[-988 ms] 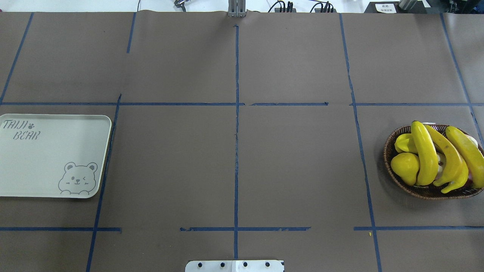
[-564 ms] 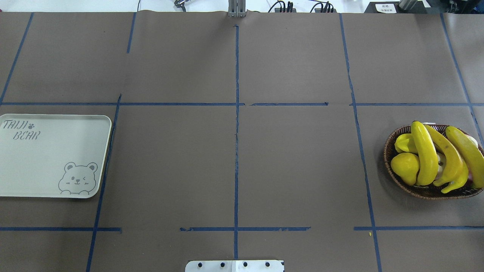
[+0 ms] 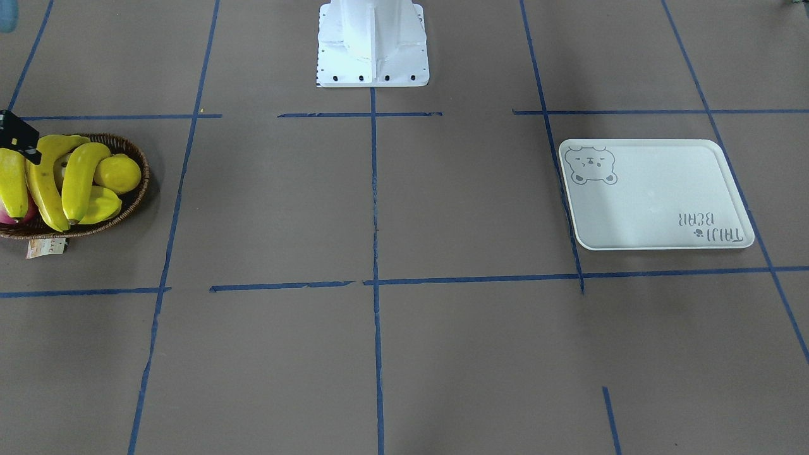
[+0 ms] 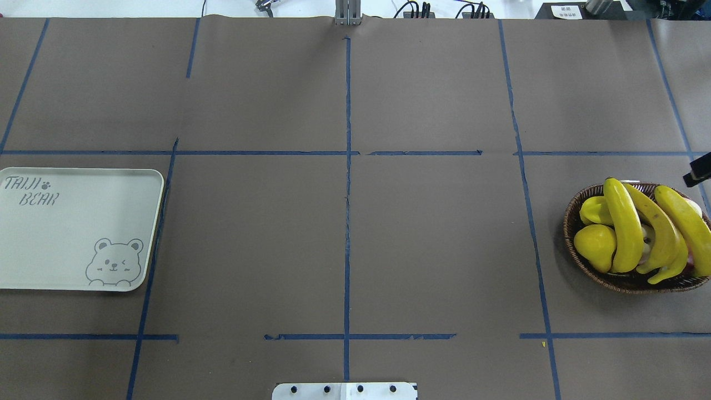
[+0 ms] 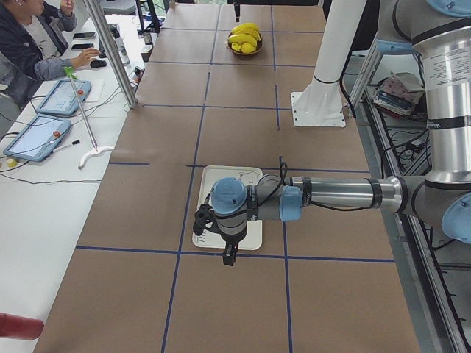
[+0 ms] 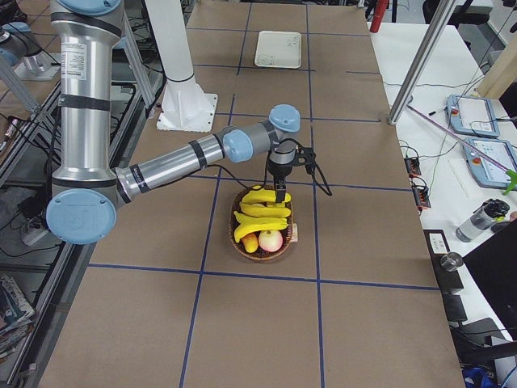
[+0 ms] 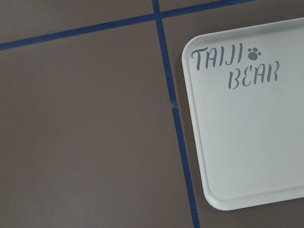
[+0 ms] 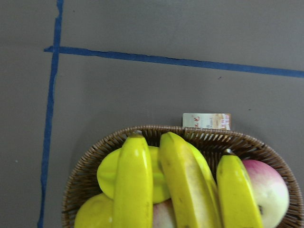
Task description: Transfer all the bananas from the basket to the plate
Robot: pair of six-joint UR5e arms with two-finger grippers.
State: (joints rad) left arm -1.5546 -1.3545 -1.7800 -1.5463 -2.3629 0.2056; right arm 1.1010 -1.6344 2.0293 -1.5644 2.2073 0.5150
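Note:
Several yellow bananas lie piled in the dark wicker basket at the table's right end; they also show in the right wrist view. My right gripper hangs just above the basket's far rim. Only a black tip of it shows overhead, and I cannot tell if it is open. The off-white plate with the bear drawing lies empty at the left end. My left gripper hovers over the plate's near edge, and I cannot tell its state.
The basket also holds a round yellow fruit, a ridged yellow starfruit and a pink fruit. A paper tag hangs at its rim. The robot's white base stands mid-table. An operator sits at the side desk.
A black tip of my right gripper has come into the overhead view at the right edge, just beyond the basket. Fruit, basket and plate have not moved.

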